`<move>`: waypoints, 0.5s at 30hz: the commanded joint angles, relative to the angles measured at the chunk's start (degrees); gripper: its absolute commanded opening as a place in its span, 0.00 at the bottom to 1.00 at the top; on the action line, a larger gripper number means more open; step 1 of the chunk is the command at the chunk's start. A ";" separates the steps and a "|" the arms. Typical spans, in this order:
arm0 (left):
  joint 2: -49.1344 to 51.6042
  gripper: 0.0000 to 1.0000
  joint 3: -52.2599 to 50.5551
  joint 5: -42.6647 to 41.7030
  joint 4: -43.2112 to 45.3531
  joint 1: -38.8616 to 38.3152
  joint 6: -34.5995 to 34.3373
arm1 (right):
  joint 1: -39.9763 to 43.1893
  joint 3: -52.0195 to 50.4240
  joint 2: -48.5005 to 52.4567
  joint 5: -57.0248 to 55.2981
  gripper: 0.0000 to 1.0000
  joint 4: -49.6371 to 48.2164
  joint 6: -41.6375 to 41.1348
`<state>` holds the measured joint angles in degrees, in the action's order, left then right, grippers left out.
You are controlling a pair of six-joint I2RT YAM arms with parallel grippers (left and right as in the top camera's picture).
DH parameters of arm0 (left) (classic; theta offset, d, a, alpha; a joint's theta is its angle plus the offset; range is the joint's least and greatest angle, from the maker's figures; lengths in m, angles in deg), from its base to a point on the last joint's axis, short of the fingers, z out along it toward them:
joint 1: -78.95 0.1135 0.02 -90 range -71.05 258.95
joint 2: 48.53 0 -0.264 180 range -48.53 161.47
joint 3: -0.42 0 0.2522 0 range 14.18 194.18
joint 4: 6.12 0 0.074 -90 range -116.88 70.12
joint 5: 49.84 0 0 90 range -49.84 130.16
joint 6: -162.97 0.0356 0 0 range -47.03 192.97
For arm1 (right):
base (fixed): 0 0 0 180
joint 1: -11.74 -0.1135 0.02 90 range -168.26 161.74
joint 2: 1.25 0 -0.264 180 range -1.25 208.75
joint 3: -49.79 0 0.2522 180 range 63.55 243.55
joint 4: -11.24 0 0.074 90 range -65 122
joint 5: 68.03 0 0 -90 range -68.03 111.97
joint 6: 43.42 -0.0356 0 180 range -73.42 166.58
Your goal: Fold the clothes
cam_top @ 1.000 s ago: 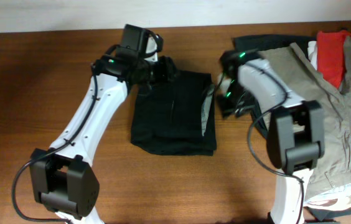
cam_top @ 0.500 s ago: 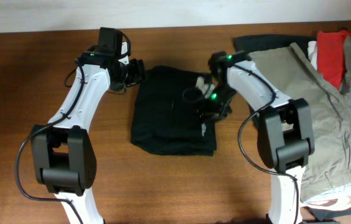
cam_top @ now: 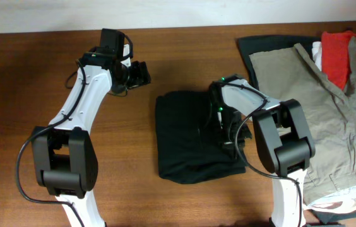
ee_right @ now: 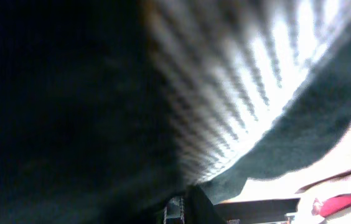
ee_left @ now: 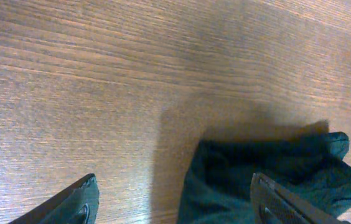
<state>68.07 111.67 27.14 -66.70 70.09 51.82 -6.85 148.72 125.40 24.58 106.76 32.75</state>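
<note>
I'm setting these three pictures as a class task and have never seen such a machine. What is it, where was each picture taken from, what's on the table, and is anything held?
These are two robot arms at a wooden table, each ending in a two-fingered hand. The wide picture looks down from above. The other two come from cameras on the wrists. Black shorts lie in the middle, and a pile of clothes lies at the right. The left hand is open and empty, beside the shorts. The right hand is down on the shorts' right edge. Its camera sees mostly blurred cloth, but it is nearly shut and grips the shorts.
</note>
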 commanded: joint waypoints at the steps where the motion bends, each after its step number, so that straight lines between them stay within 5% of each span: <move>1: 0.09 0.81 0.96 0.13 2.05 -0.92 5.31 | 4.50 -2.05 0.07 -6.27 0.19 -4.20 -5.05; 8: 8.98 0.78 0.96 -5.90 9.81 -8.92 11.85 | 8.50 -2.01 0.07 -10.40 0.22 -7.50 -4.46; 11: 10.95 0.65 0.92 -5.66 1.84 -11.78 11.89 | 9.09 -1.60 0.04 -11.54 0.22 -9.88 -4.48; 13: 10.95 0.39 0.90 -2.60 -6.54 -12.37 13.97 | 10.67 1.64 0.04 -14.67 0.22 -10.51 -4.46; 15: 10.95 0.27 0.90 -1.92 -14.91 -12.35 13.99 | 12.50 9.29 0.04 -16.31 0.22 -11.28 -1.86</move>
<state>78.52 112.35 23.54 -75.47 57.57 64.39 2.96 151.36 123.33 14.94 99.28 29.65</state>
